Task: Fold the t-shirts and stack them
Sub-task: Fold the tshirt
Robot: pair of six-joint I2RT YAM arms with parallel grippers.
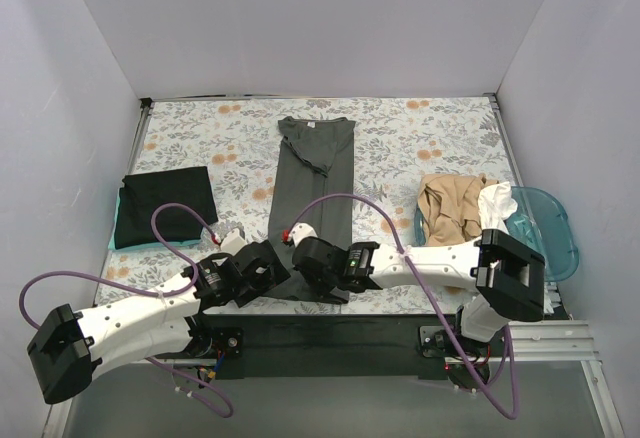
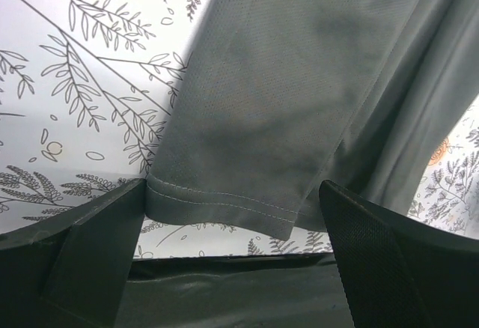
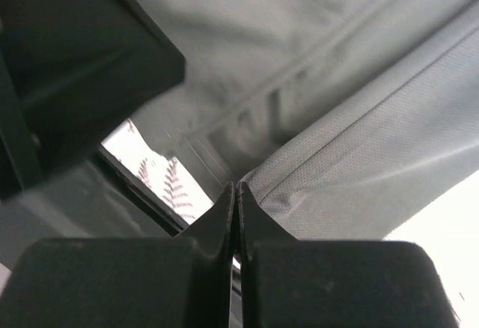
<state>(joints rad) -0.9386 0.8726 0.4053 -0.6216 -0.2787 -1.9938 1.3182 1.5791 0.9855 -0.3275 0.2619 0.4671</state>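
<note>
The dark grey t-shirt (image 1: 315, 183) lies folded lengthwise into a long strip down the middle of the table. My left gripper (image 1: 262, 270) is open at its near left corner, and in the left wrist view the hem (image 2: 224, 202) lies between the spread fingers (image 2: 105, 223). My right gripper (image 1: 303, 256) is at the near right corner, shut, with the grey fabric (image 3: 337, 171) pinched at its tips (image 3: 236, 193). The black t-shirt (image 1: 165, 208) lies folded at the left. The tan t-shirt (image 1: 452, 208) and the white t-shirt (image 1: 497, 201) lie crumpled at the right.
The translucent teal tub (image 1: 548, 226) sits at the right edge under the tan and white shirts. The floral table covering (image 1: 420, 138) spreads across the table inside white walls. A black strip (image 2: 224, 290) runs along the near table edge.
</note>
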